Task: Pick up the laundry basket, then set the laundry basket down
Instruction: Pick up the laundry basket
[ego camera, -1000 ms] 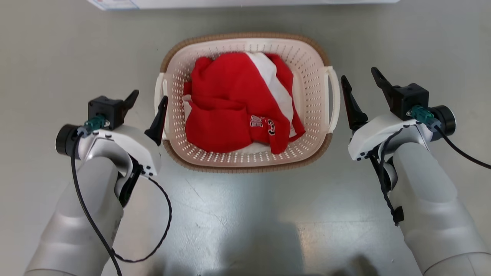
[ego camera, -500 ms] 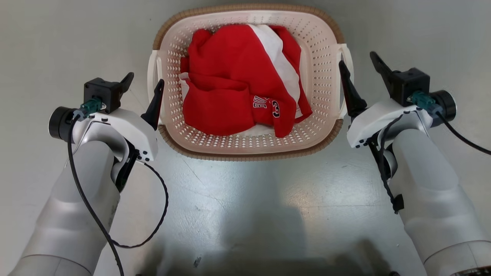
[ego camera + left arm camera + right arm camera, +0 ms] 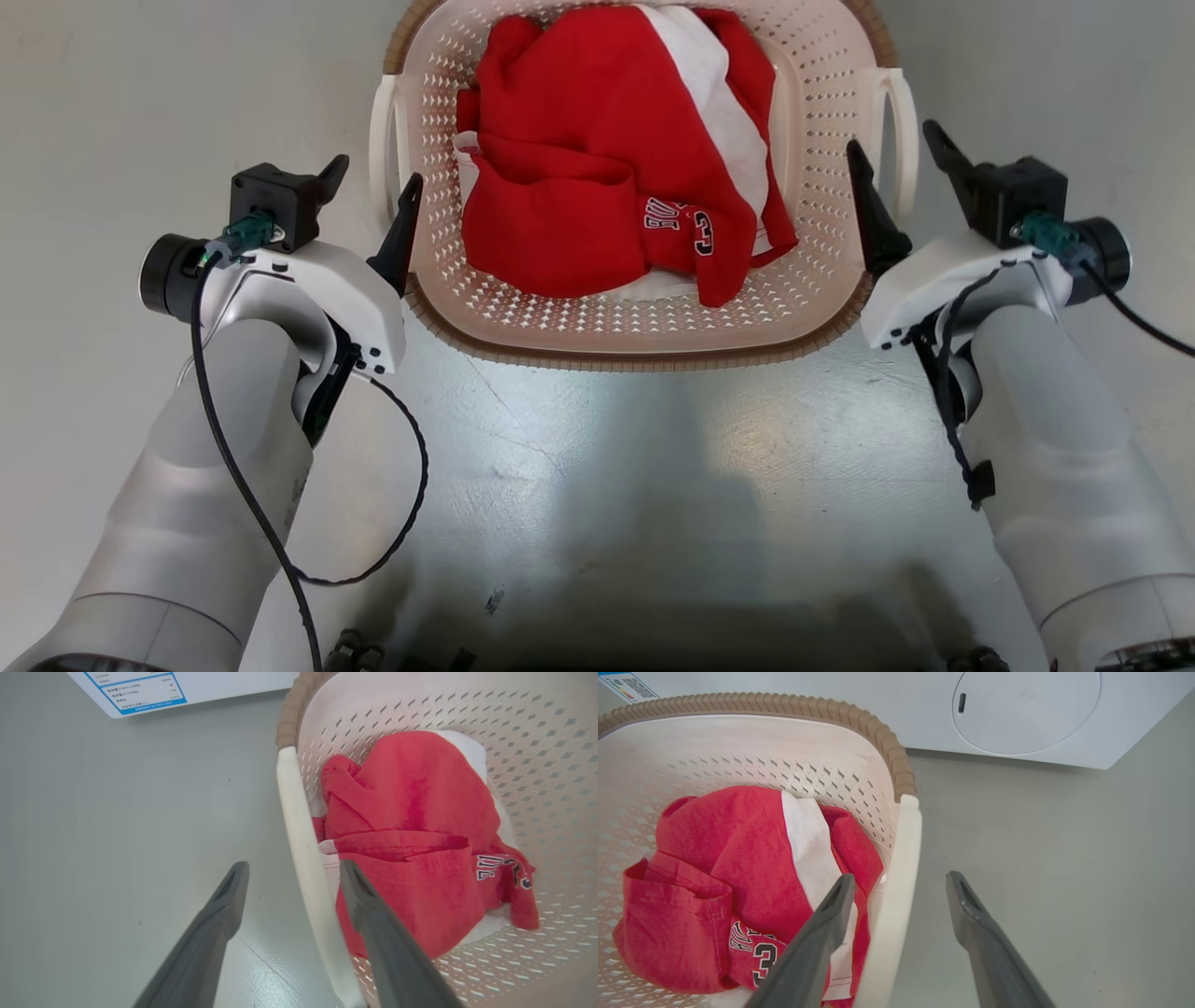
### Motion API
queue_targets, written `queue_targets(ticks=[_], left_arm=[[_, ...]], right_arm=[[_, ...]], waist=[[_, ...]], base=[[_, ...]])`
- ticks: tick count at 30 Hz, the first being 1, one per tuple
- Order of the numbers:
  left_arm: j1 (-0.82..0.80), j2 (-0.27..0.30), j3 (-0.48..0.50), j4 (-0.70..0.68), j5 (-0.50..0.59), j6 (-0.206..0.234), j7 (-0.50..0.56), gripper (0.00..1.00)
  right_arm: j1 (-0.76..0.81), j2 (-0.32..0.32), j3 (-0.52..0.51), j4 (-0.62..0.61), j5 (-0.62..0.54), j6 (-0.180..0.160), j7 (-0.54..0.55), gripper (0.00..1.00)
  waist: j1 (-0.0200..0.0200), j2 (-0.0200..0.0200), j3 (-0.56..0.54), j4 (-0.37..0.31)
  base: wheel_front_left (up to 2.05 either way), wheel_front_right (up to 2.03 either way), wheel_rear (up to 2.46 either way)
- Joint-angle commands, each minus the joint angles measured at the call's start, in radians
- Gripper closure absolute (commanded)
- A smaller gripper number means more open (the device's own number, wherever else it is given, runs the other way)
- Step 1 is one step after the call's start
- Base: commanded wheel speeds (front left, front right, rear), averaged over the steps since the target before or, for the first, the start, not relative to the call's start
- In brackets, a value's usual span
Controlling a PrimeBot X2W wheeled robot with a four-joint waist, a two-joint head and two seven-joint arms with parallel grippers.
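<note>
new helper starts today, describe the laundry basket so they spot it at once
Find the white washing machine with the round door; the laundry basket sits on the grey floor in front of it. It is cream plastic full of small holes, with a brown woven-look rim, white loop handles and a red shirt inside.

The laundry basket (image 3: 653, 322) is a cream-white plastic tub, rounded-rectangular. Its walls are pierced with rows of small diamond holes and its rim is banded in brown woven-look trim. A white loop handle (image 3: 294, 812) stands out from each short side. It sits upright on the grey floor (image 3: 597, 448) at the top centre of the head view, its far rim cut by the upper edge, with red-and-white clothing (image 3: 579, 140) heaped inside.
</note>
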Motion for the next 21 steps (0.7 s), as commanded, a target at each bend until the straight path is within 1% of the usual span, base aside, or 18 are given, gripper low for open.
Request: queue_targets(ticks=[1,7,9,12,21], left_arm=[[-0.006,0.038,0.015,0.005,0.002,-0.003,-0.006,0.00],[-0.032,0.027,-0.009,0.027,-0.002,-0.003,-0.006,0.00],[-0.038,0.020,-0.022,0.044,-0.013,-0.003,-0.006,0.00],[-0.056,0.021,-0.048,0.070,-0.021,-0.003,-0.006,0.00],[-0.098,0.023,-0.111,0.132,-0.060,-0.003,-0.006,0.00]], right_arm=[[0.002,0.018,0.018,0.004,0.005,0.006,-0.014,0.00],[-0.021,0.018,0.034,0.065,0.042,0.006,-0.014,0.00],[-0.029,0.018,0.048,0.095,0.096,0.006,-0.014,0.00],[-0.048,0.018,0.077,0.135,0.132,0.006,-0.014,0.00],[-0.090,0.018,0.145,0.195,0.182,0.006,-0.014,0.00]], waist=[[0.0000,0.0000,0.007,0.005],[0.0000,0.0000,0.013,0.013],[0.0000,0.0000,0.012,0.016],[0.0000,0.0000,0.011,0.014],[0.0000,0.0000,0.007,0.001]], base=[[0.00,0.00,0.00],[0.00,0.00,0.00],[0.00,0.00,0.00],[0.00,0.00,0.00],[0.00,0.00,0.00]])
